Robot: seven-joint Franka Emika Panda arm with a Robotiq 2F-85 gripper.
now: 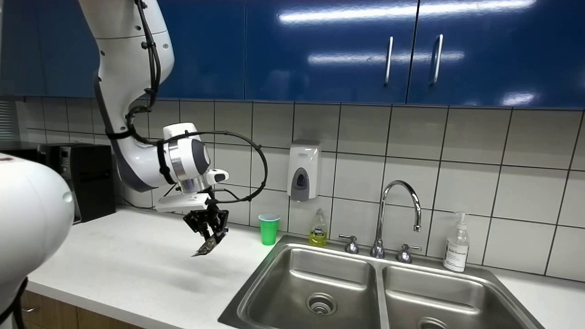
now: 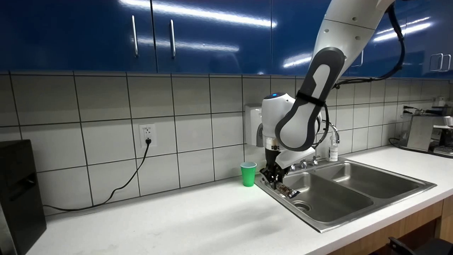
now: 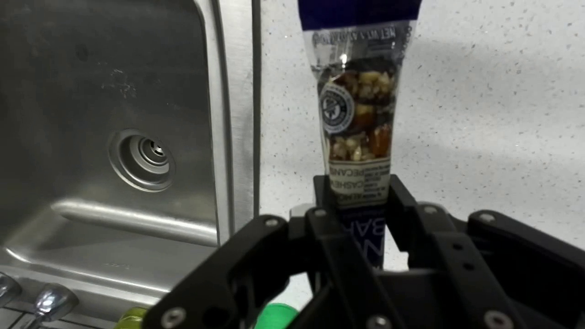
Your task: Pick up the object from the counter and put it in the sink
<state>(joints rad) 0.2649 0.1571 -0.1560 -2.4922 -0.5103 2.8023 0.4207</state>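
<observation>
The gripper (image 3: 359,192) pinches the nut bar (image 3: 358,119) crosswise, likely for steadiness. Nearby, the counter (image 3: 292,114) edge meets the sink (image 3: 240,151).

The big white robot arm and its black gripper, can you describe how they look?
The smooth white, rounded arm has dark grey trim, a silver band and a small blue light. Black cables run along it, held by black straps. The black, angular gripper has straight links and round silver screw heads.
</observation>
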